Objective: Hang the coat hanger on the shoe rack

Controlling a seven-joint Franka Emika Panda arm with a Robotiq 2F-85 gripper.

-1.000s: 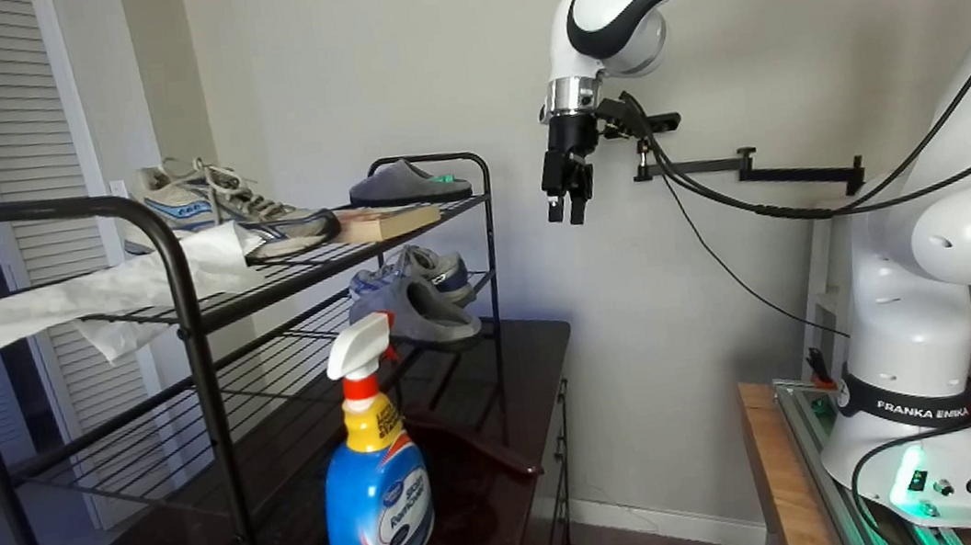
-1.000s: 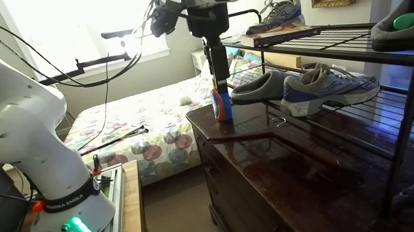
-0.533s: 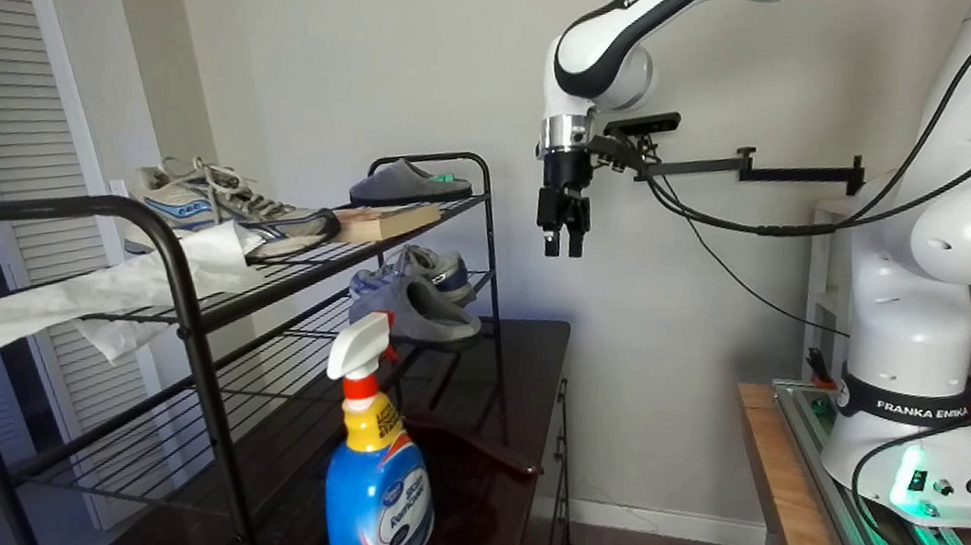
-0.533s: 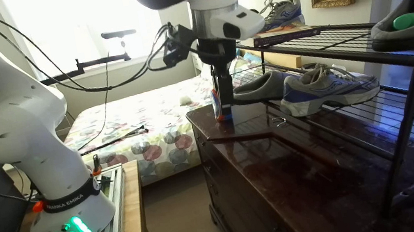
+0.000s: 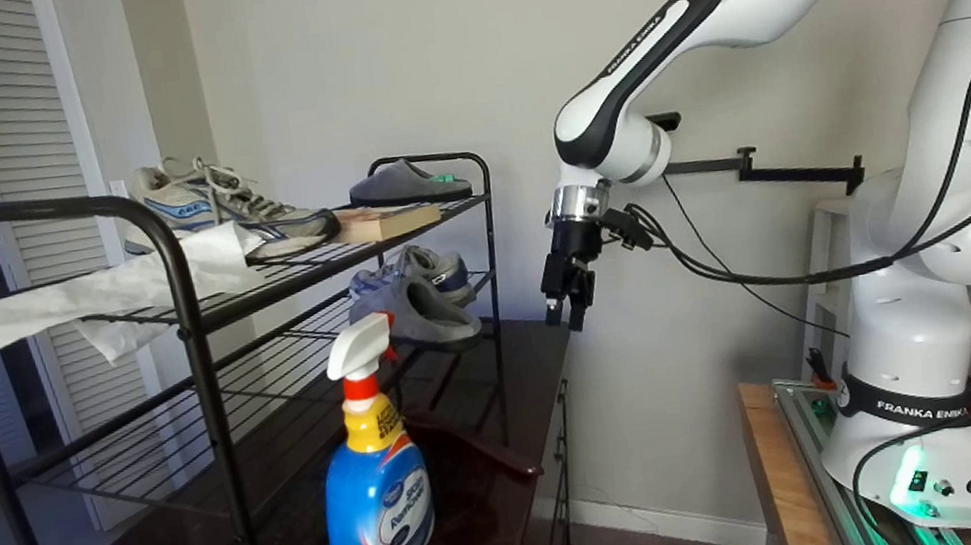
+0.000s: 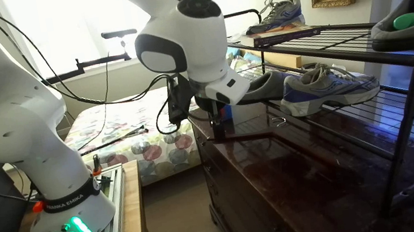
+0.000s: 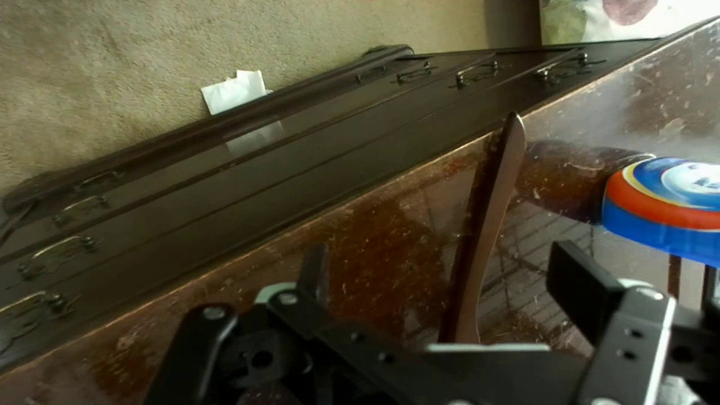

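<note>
The dark reddish-brown coat hanger (image 5: pixel 481 451) lies on the glossy cabinet top, near its edge, in both exterior views (image 6: pixel 252 136). In the wrist view one bar of the hanger (image 7: pixel 496 219) runs down between my fingers, and its lower part is hidden behind the gripper body. My gripper (image 5: pixel 566 314) is open and empty above the cabinet edge, apart from the hanger. It also shows in an exterior view (image 6: pixel 217 131), partly hidden by the wrist, and in the wrist view (image 7: pixel 444 261). The black tube-frame shoe rack (image 5: pixel 197 354) stands on the cabinet in both exterior views (image 6: pixel 410 113).
A blue spray bottle (image 5: pixel 381 517) stands on the cabinet (image 6: pixel 282 170) by the hanger, and its base shows in the wrist view (image 7: pixel 664 208). Shoes (image 6: pixel 327 88), a book (image 6: pixel 281 33) and white paper (image 5: pixel 126 284) lie on the rack. A bed (image 6: pixel 129 124) stands behind.
My gripper has moved down toward the cabinet top and tilted slightly. Its fingers stay open. The hanger, the rack and the bottle have not moved.
</note>
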